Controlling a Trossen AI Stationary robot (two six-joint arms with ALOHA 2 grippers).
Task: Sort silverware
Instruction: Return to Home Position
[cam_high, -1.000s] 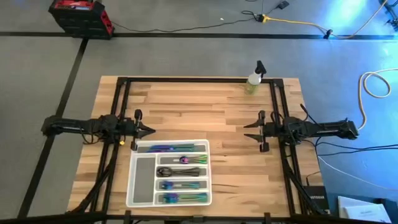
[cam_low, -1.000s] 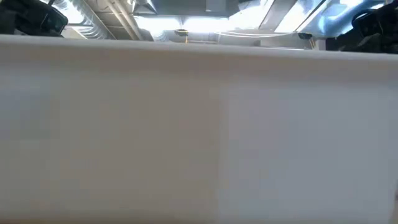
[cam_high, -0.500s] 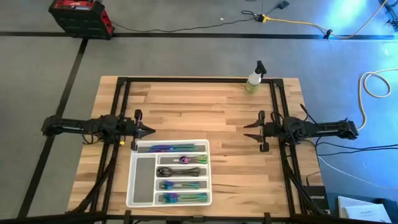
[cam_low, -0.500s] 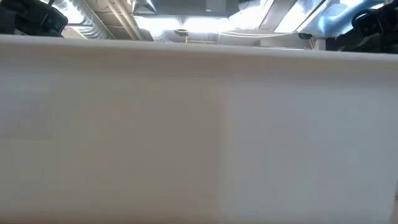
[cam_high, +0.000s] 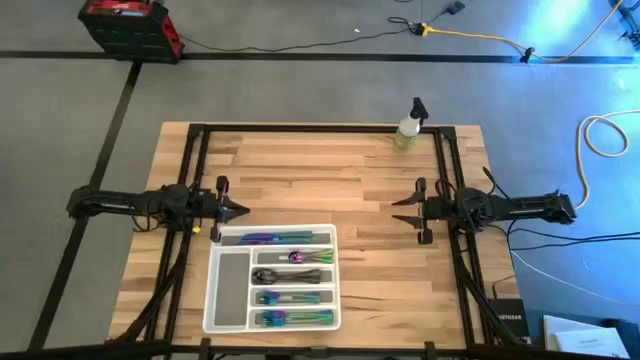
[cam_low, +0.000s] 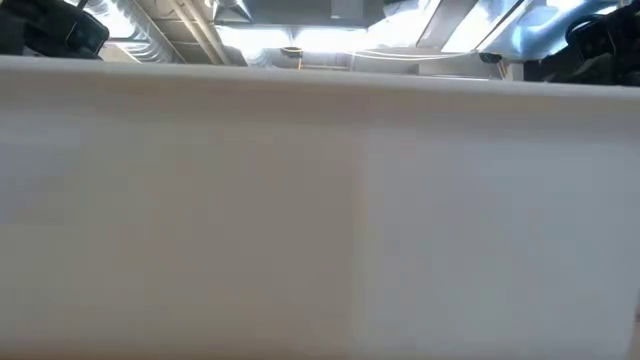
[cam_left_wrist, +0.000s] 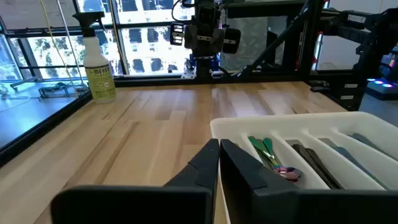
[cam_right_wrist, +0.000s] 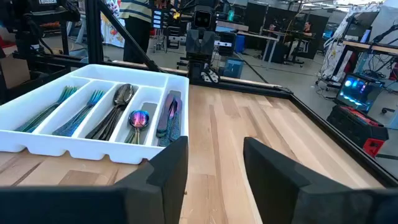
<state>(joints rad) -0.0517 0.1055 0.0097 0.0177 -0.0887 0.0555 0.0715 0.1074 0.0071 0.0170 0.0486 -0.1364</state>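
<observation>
though hidden low, silverware (cam_high: 290, 258) plain overhead

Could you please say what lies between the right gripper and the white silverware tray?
Nothing: in the high view, only bare wooden table separates the open right gripper from the opaque white compartment tray of iridescent silverware.

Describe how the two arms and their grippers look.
Both arms are slim, matte black and built of jointed segments. The left arm ends in the left gripper, the right arm in the right gripper. Each gripper has two dark, angular, wedge-shaped fingers with flat inner faces. Black cables run beside the right arm. No markings are readable.
</observation>
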